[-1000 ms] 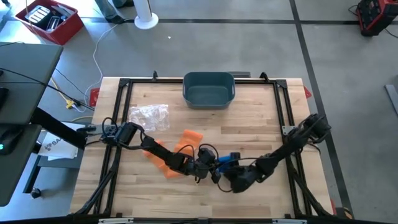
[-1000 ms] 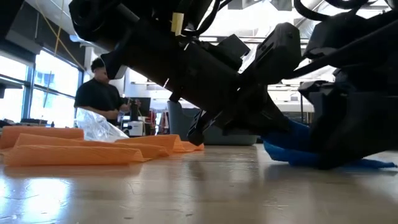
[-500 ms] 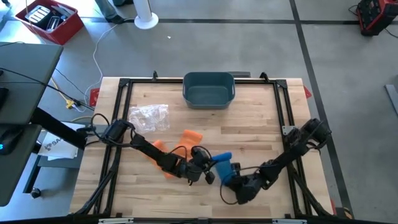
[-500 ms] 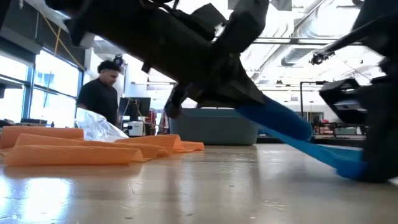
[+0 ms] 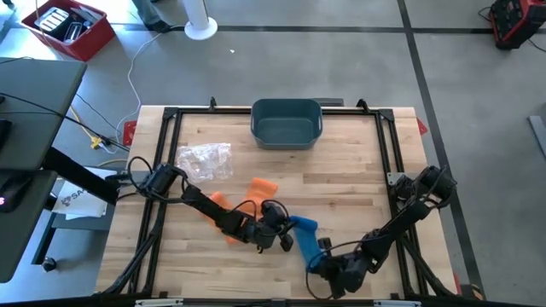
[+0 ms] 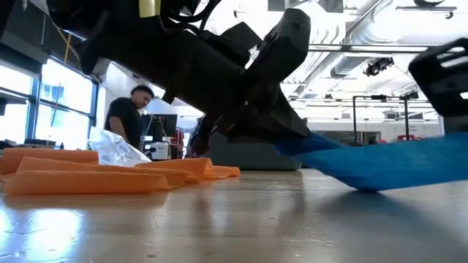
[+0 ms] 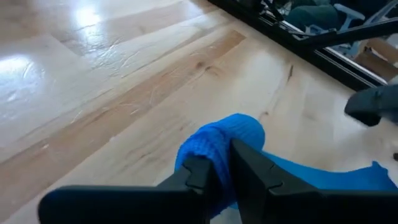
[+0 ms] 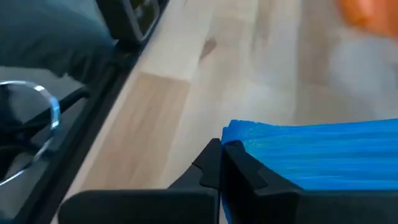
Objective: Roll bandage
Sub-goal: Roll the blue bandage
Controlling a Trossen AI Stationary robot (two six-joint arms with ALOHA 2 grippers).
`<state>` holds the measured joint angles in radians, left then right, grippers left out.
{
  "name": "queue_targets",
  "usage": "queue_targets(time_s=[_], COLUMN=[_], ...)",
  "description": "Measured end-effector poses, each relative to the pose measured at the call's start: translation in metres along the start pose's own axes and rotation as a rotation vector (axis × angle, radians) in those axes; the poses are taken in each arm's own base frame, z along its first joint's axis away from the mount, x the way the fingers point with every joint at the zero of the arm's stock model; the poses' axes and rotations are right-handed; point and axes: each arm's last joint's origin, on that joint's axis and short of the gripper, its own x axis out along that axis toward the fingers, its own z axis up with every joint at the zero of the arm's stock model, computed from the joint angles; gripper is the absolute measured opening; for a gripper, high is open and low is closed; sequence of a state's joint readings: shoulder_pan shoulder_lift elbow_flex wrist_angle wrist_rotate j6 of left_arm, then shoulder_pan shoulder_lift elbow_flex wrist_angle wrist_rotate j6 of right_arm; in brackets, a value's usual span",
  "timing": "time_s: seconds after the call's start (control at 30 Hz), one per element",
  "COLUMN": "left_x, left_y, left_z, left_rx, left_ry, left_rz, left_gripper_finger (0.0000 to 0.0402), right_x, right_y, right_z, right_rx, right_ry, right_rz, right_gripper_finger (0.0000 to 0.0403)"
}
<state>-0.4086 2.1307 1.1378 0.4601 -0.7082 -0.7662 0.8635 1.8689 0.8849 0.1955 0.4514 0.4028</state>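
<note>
High view: blue bandage (image 5: 304,234) lies mid-table, stretched between left tool (image 5: 286,240) and right tool (image 5: 322,264).
Low view: strip hangs just off the table (image 6: 219,219); orange bandages (image 6: 88,175) sit nearby.
Left wrist view: fingers (image 7: 249,171) pinch the rolled end.
Right wrist view: tool clamped shut on the flat, ribbed end.
Risk: uneven pull could slip the strip free and loosen the roll.

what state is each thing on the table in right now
blue bandage: partly rolled, stretched between both grippers
left gripper: shut on the rolled end
right gripper: shut on the flat free end
orange bandage: unrolled, folded loosely on the wood
plastic bag: crumpled, lying flat
bin: upright, looks empty
</note>
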Motion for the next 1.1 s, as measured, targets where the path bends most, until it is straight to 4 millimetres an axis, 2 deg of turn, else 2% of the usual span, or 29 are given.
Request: queue_targets(time_s=[0.17,0.33,0.6,0.83,1.1], left_x=[-0.002,-0.004,-0.009,-0.013,-0.022], left_y=[-0.004,-0.006,-0.012,-0.016,-0.029], left_z=[0.001,-0.001,-0.004,-0.007,-0.010], left_rx=[0.048,0.078,0.136,0.170,0.276], left_ry=[-0.017,-0.016,-0.018,-0.009,0.009], left_rz=[-0.028,-0.034,-0.064,-0.097,-0.258], left_gripper_finger=[0.0010,0.0007,0.0007,0.0006,0.0006], right_x=[0.001,-0.003,-0.021,-0.036,-0.061], right_y=[-0.008,-0.006,-0.010,-0.006,-0.010], right_z=[0.010,0.031,0.053,0.065,0.076], right_rx=[0.024,-0.010,-0.032,-0.065,0.004], right_ry=[-0.042,-0.061,0.054,0.117,0.097], right_rz=[-0.161,-0.265,-0.507,-0.554,-0.556], right_gripper_finger=[0.0000,0.0000,0.0000,0.0000,0.0000])
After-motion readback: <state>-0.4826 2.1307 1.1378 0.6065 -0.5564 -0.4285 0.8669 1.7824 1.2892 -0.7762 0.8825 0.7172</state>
